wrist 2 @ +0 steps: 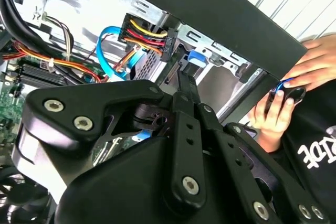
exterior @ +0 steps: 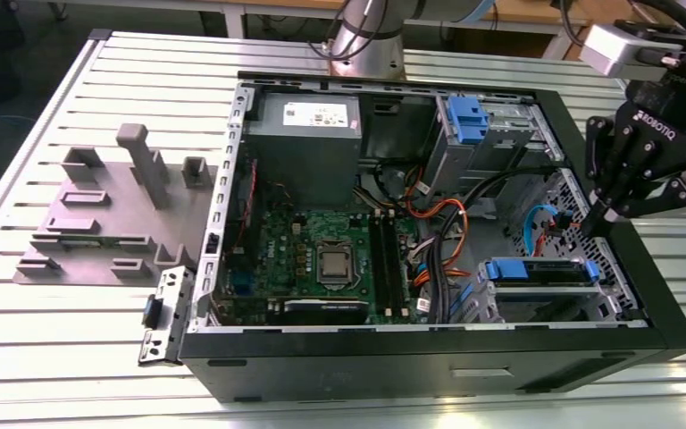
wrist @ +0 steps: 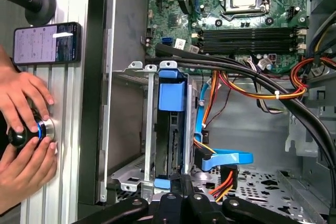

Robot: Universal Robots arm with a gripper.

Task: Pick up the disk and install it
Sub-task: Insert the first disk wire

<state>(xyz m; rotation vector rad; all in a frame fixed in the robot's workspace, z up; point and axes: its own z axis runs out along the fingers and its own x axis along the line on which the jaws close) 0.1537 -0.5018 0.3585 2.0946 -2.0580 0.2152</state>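
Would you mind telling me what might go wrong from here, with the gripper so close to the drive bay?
The gripper hangs inside the open case by the disk in its bay, with orange, red and blue cables running right beside it; a finger could snag or tug one. The disk's blue carrier sits between thin metal rails, so a skewed push may jam it. A person's hands rest on a knob beside the case, near the arm.
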